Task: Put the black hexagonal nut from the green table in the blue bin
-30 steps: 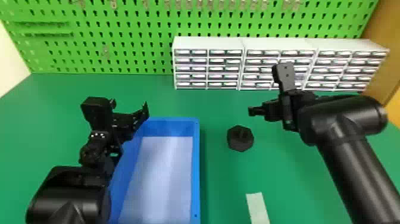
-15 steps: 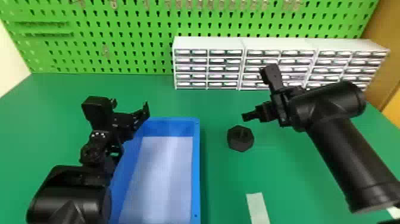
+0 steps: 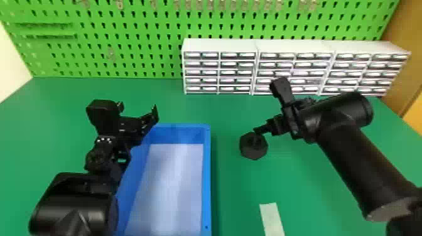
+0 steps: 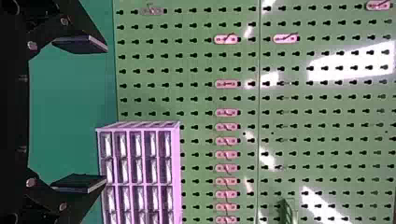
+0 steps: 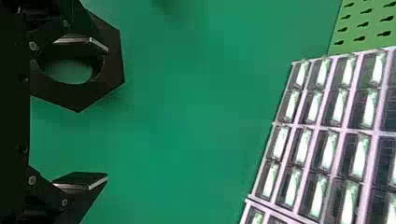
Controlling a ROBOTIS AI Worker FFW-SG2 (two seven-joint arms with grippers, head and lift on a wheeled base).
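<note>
Fingers in head view: left gripper [image 3: 137, 108] has them apart, near the blue bin's [image 3: 206, 175] far left corner; right gripper [image 3: 259, 129] has its tips at the black hexagonal nut [image 3: 253, 152], which lies on the green table [image 3: 238, 201], right of the bin. Left wrist view: fingers wide open, drawer units [image 4: 176, 186] and pegboard [image 4: 196, 102] beyond. Right wrist view: fingers open, one overlapping the nut's hole.

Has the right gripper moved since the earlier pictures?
Yes: in the head view, the right gripper has shifted left and down, closer to the unmoved black nut.
</note>
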